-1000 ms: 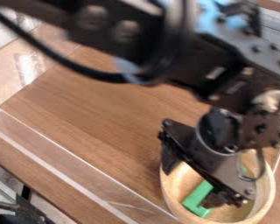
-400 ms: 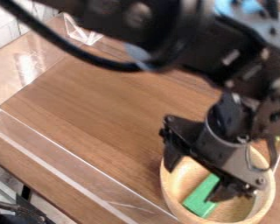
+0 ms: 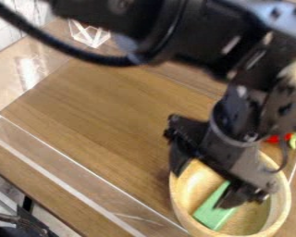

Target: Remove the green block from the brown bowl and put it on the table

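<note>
- Progress: close to zero, as far as I could see. The green block (image 3: 217,208) was lying inside the brown bowl (image 3: 183,190), on the bowl floor, running on a slant toward the near rim.
- Block was flat down, not lifted. No finger was visibly closed round it.
- The gripper (image 3: 225,171) hung directly over the bowl, pointing nearly straight down, with its dark fingers reaching down past the rim line into the bowl.
- Jaws stood wide, nothing between them. One finger tip sat just beside the upper end of the block; blur made it impossible to say whether it touched.
- The bowl sat at the lower right of the table (image 3: 101,120), close to the clear edging wall (image 3: 64,171). Part of its far rim was hidden behind the arm.
- Something small and red with a bit of green showed just past the bowl on the right, mostly hidden by the arm; not the task item.
- Done so far: arm positioned above the target, jaws ready.
- Left, by my judgement: straddle the block, close on it, lift it clear of the rim, carry it sideways, set it on bare wood, release.
- Plenty of bare tabletop lay to the left of the bowl for the drop.
</note>
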{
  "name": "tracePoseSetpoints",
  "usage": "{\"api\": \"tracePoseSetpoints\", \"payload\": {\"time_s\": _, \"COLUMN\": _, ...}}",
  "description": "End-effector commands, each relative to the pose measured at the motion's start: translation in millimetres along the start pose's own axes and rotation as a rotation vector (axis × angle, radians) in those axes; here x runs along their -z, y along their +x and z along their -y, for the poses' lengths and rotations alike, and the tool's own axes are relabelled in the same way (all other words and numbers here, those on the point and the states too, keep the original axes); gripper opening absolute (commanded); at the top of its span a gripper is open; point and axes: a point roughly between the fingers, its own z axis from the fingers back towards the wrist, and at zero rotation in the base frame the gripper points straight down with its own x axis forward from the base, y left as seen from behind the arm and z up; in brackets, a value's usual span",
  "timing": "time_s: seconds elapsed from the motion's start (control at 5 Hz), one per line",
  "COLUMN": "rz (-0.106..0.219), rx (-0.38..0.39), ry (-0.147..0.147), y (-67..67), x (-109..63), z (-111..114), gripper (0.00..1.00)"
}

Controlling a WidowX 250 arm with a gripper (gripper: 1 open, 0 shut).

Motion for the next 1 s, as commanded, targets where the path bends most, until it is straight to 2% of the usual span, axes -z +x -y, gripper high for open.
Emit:
{"api": "tracePoseSetpoints", "payload": {"time_s": 0.0, "rz": 0.017, "rx": -0.015, "ry": -0.044, "y": 5.1, "x": 8.3, "z": 5, "gripper": 1.00}}
{"api": "tracePoseSetpoints", "payload": {"time_s": 0.2, "rz": 0.018, "rx": 0.015, "ry": -0.069, "y": 9.3, "x": 12.0, "z": 3, "gripper": 1.00}}
{"api": "tracePoseSetpoints", "payload": {"time_s": 0.4, "rz": 0.014, "rx": 0.040, "ry": -0.080, "y": 12.2, "x": 12.8, "z": 2, "gripper": 1.00}}
{"api": "tracePoseSetpoints", "payload": {"time_s": 0.8, "rz": -0.014, "rx": -0.064, "ry": -0.091, "y": 23.7, "x": 9.1, "z": 8, "gripper": 1.00}}
